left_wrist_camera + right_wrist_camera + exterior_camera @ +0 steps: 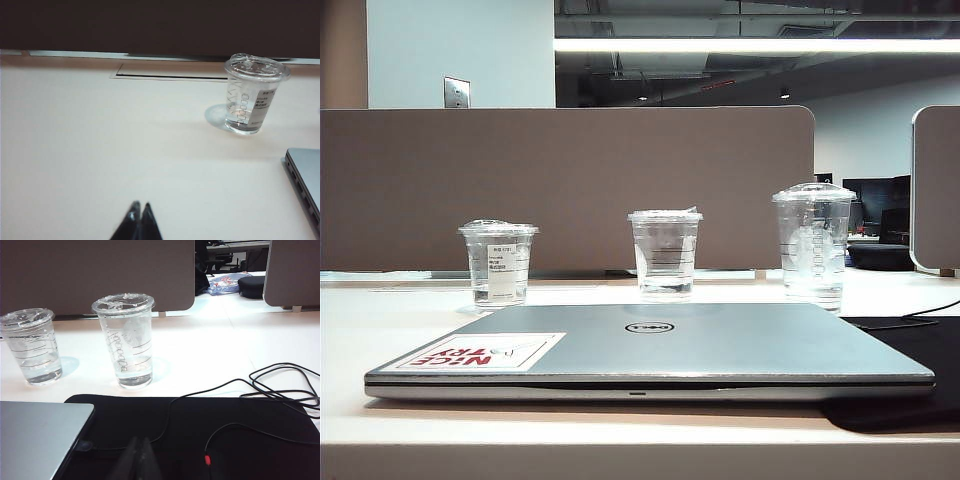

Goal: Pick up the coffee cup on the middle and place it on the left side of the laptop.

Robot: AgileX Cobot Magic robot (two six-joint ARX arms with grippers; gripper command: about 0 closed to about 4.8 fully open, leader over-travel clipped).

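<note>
The coffee cup point(665, 255) stands upright on the desk point(350, 330) just behind the closed laptop point(650, 350), between a smaller labelled cup point(499, 262) on the left and a taller dome-lidded cup point(813, 243) on the right. The left tool point(139, 207) hovers low over bare desk with its fingertips pressed together, well short of the labelled cup. The right tool point(139, 442), likewise closed and empty, hangs over a black mat point(225, 430) crossed by thin cables point(280, 385), near the laptop's corner.
</note>
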